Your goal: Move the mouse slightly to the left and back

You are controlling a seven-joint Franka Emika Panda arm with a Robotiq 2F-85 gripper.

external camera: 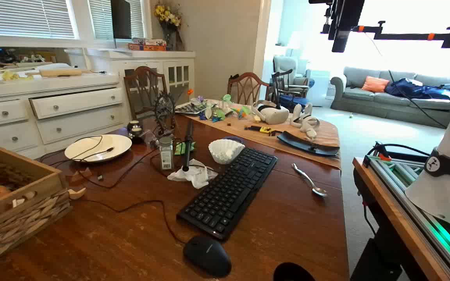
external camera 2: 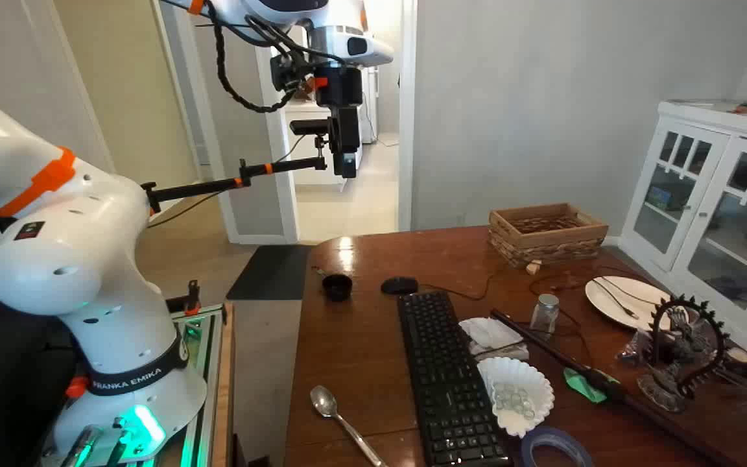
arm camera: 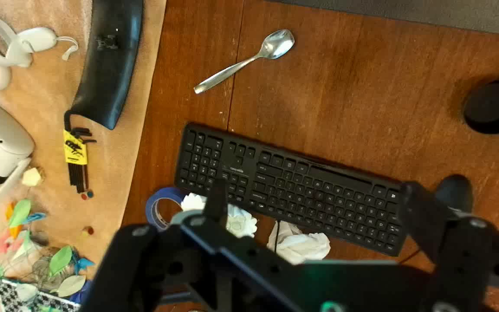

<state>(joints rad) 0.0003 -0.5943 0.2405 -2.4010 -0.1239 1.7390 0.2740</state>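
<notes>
The black mouse [external camera: 207, 256] lies on the wooden table near the end of the long black keyboard [external camera: 231, 191], with its cable trailing away. It shows in both exterior views [external camera 2: 399, 285]. In the wrist view the mouse [arm camera: 454, 190] is partly hidden behind the right-hand finger. My gripper [arm camera: 316, 203] is open, with its fingers wide apart and nothing between them. It is high above the table; the keyboard shows below, between the fingers. In both exterior views the gripper [external camera 2: 345, 165] hangs pointing down, well above the table and apart from the mouse [external camera: 339, 45].
A black cup [external camera 2: 336, 287] stands near the mouse. A spoon [external camera 2: 341, 415], a white fluted bowl [external camera 2: 517, 395], crumpled paper [external camera 2: 490, 334] and a glass jar [external camera 2: 545, 314] lie around the keyboard. A wicker basket [external camera 2: 545, 233] and a white plate [external camera 2: 629, 301] are farther off.
</notes>
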